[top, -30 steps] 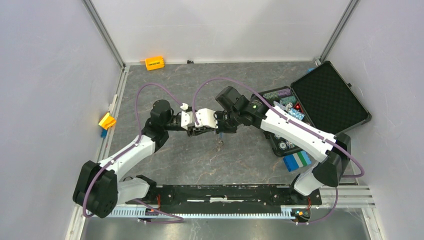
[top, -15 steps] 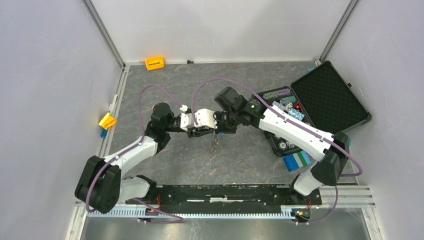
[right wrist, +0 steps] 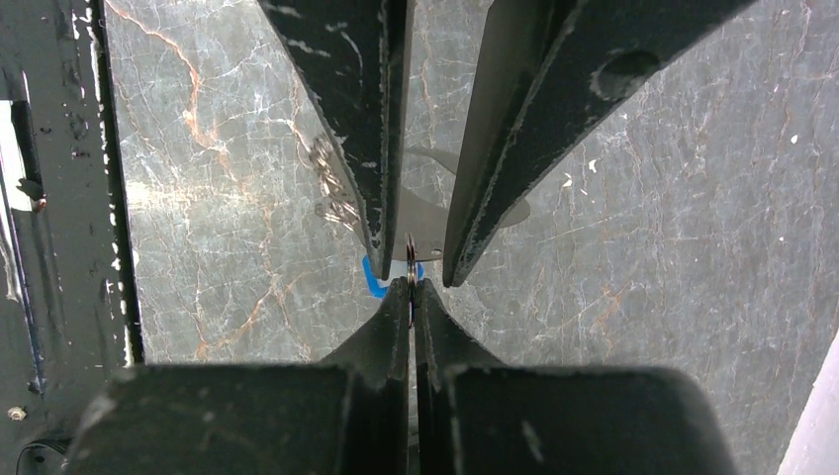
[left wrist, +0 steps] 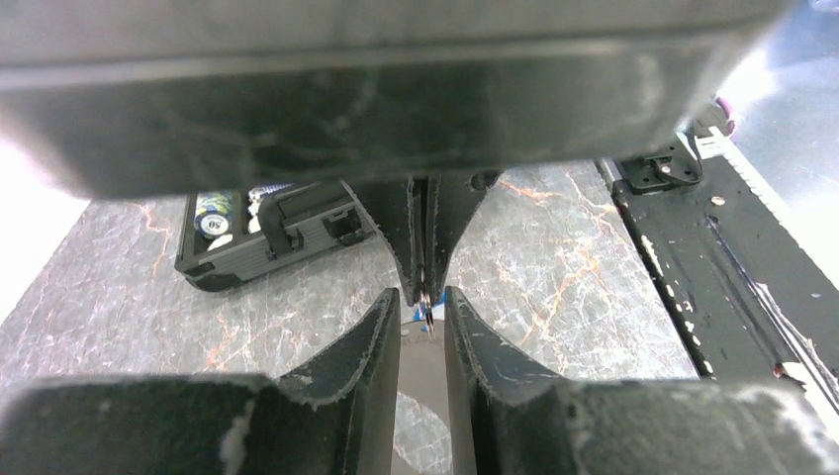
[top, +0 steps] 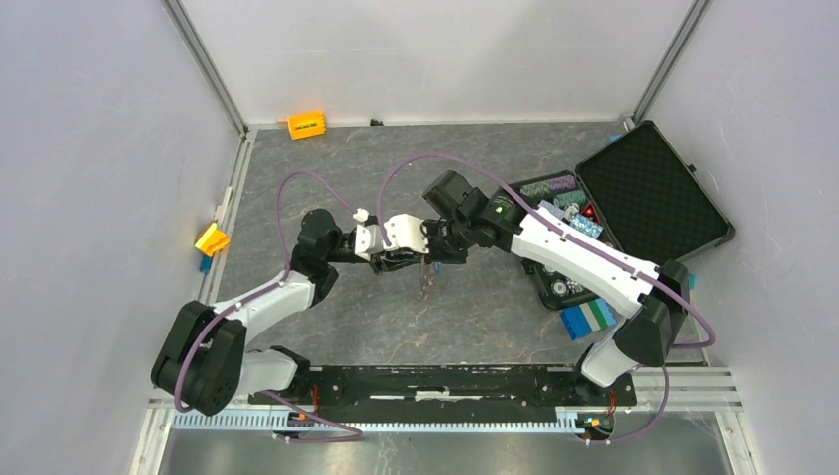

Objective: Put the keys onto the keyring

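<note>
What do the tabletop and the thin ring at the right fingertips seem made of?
Tabletop: looks like polished grey marble or a marble print, from white and orange veins. Thin ring: probably bare metal, from its bright glinting edge.

Tabletop [top: 396,317]: smooth grey marble-look, rust veins, faint sheen. Fingers [left wrist: 381,341] on the left gripper [left wrist: 421,295] and right gripper [right wrist: 412,289]: matt black plastic, edges scuffed pale. Keys [right wrist: 410,252]: thin bright metal glinting. Two o'clock, the case [top: 648,188]: dimpled black foam lining.

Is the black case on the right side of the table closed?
No, the case stands open, its lid swung back with the dark foam lining showing.
</note>
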Motion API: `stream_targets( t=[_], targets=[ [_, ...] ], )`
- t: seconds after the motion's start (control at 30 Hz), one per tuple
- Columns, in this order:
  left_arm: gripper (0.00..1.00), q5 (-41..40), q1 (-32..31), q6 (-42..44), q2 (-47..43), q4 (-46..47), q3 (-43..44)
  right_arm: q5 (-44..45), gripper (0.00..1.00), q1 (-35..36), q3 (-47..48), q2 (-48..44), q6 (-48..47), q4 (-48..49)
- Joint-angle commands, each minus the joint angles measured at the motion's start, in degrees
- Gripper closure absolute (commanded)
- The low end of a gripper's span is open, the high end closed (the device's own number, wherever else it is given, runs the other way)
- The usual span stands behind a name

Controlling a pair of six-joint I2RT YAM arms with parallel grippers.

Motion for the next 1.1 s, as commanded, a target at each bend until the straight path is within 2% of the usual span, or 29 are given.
stream_targets(
  t=[0.0,0.1,0.4,0.77,1.07],
  targets=[
    [0.71,1.18,-0.30,-5.39,2.27,7.83,-1.42,-1.17,1.00,0.36,3.49,-0.24,0.46,2.61],
    [0.74,1.24,-0.43,-8.07,3.47,11.48,-1.45,-1.33,1.00,0.34,3.40,-0.16,0.61,2.73],
    [0.75,1.74,-0.52,-6.48,3.54,8.50,-1.35,-1.46,1.00,0.36,3.27,-0.66,0.90,3.19],
    [0.76,2.01,-0.40,-9.01,4.38,15.60,-3.58,-1.78,1.00,0.36,0.85,-2.12,1.08,4.96],
    [0.82,1.83,-0.39,-8.99,4.74,15.20,-3.41,-2.16,1.00,0.26,0.85,-2.27,1.34,5.27]
  ],
)
